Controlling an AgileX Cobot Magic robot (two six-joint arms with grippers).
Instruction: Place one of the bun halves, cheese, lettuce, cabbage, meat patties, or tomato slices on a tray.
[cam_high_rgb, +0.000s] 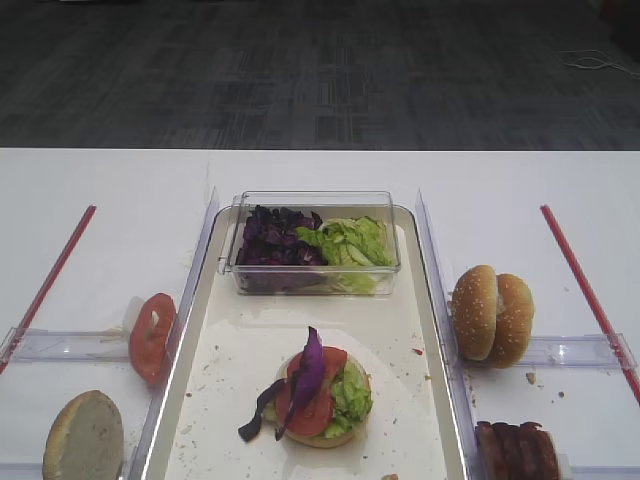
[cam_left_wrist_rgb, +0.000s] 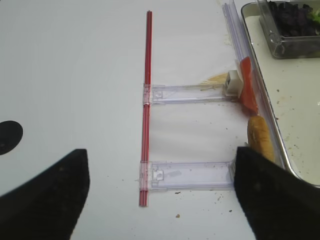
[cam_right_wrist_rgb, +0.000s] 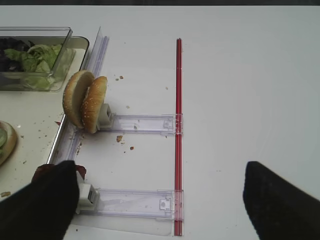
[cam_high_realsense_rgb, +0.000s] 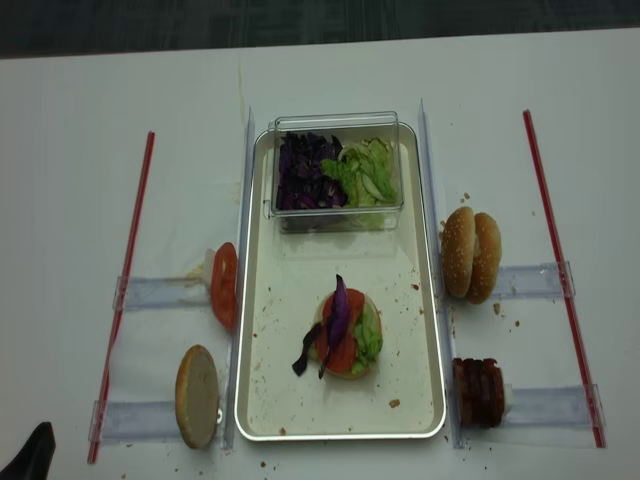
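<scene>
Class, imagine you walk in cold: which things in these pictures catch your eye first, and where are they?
The half-built burger on the tray: cabbage draped over tomato slices and lettuce. Behind it, a clear box of purple and green leaves. Two bun halves stand upright to the tray's right.

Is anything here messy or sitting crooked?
Yes. The cabbage strip lies askew on the stacked bun, its dark tail drooping off the left edge onto the tray. Crumbs speckle the tray and the table near the right-hand bun halves.
</scene>
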